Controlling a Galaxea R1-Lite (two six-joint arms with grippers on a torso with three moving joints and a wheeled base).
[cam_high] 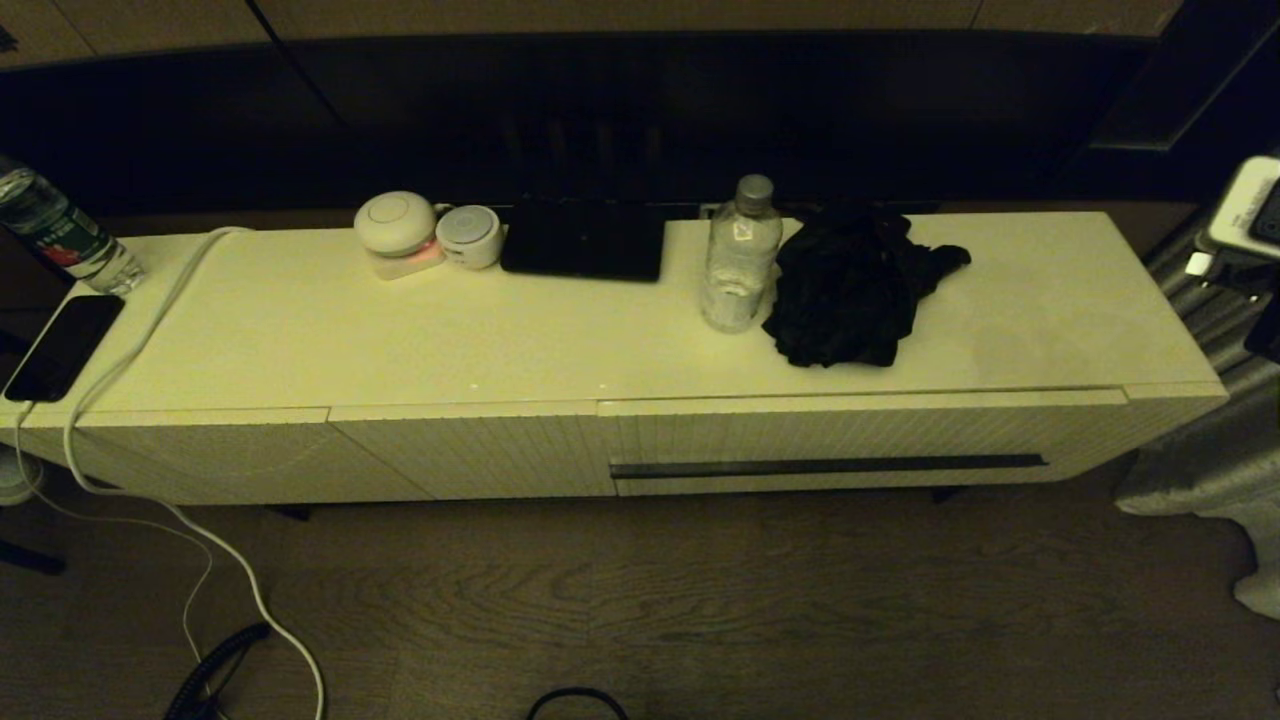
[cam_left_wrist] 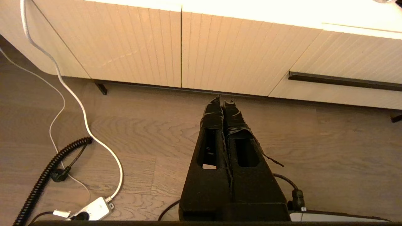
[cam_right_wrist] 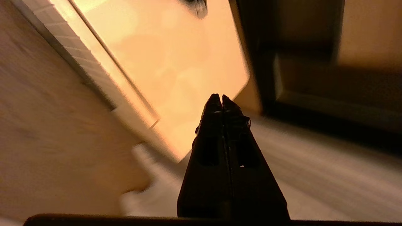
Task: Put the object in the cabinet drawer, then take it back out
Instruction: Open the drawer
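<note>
The cabinet drawer (cam_high: 860,440) sits shut in the right half of the cabinet (cam_high: 560,330), its ribbed front flush with the neighbouring panels and its long dark handle slot (cam_high: 828,466) running across it. On the cabinet's glossy top, above the drawer, a crumpled black cloth (cam_high: 850,285) lies touching a clear plastic bottle (cam_high: 740,255) that stands upright just to its left. Further left along the back edge rest a flat black device (cam_high: 585,240), a small round white speaker (cam_high: 470,236) and a round white gadget (cam_high: 397,232) with a pink glow at its base. At the far left end a dark phone (cam_high: 62,345) lies flat, a second bottle (cam_high: 60,232) leans beside it, and a white cable (cam_high: 150,330) trails over the edge down to the wood floor (cam_high: 700,600).

The left gripper (cam_left_wrist: 222,103) hangs low over the floor in front of the handleless panels, fingers pressed together and holding nothing. The right gripper (cam_right_wrist: 218,98) is off the right end of the cabinet, its fingers likewise closed and empty.
</note>
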